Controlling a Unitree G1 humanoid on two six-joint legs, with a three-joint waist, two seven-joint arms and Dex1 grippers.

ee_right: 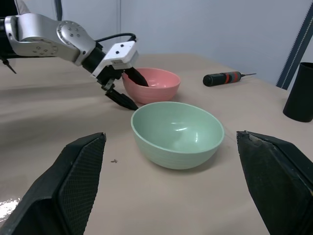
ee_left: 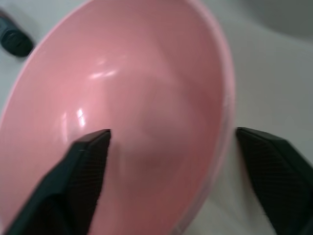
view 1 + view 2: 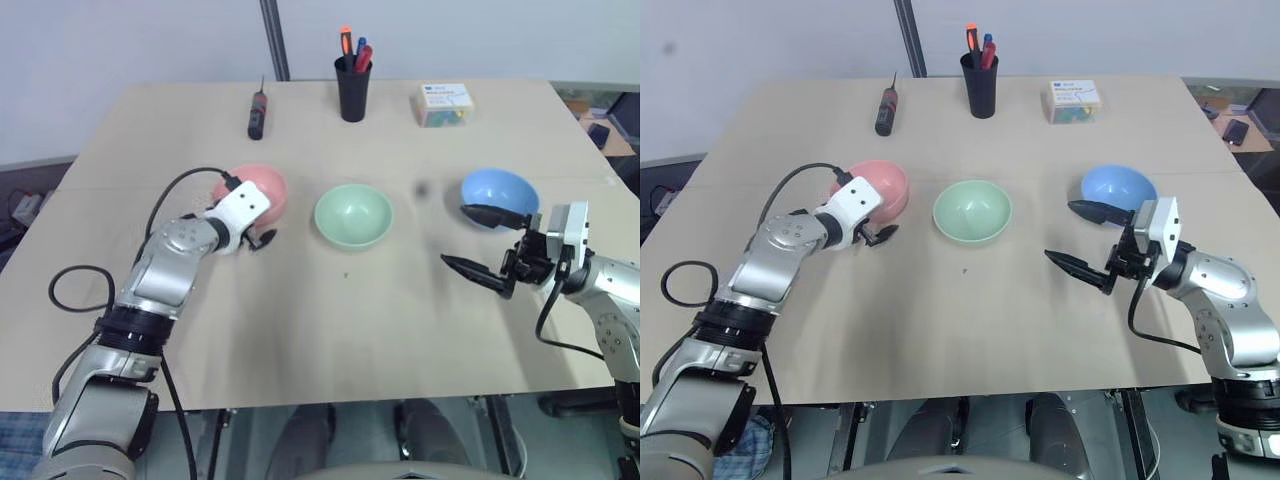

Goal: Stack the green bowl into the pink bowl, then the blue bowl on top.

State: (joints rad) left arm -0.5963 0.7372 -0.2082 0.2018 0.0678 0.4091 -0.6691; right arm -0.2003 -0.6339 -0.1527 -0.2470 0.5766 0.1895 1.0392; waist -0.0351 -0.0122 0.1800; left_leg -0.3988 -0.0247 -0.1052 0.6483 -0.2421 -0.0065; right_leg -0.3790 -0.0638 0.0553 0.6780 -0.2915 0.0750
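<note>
Left gripper (image 1: 125, 87) apparently straddles the pink bowl (image 1: 152, 84) rim; right gripper (image 3: 1085, 240) spread.

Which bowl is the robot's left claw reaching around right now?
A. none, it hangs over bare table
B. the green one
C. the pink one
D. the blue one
C. The left gripper straddles the rim of the pink bowl, one finger inside and one outside; the green bowl and the blue bowl sit apart from it.
</note>
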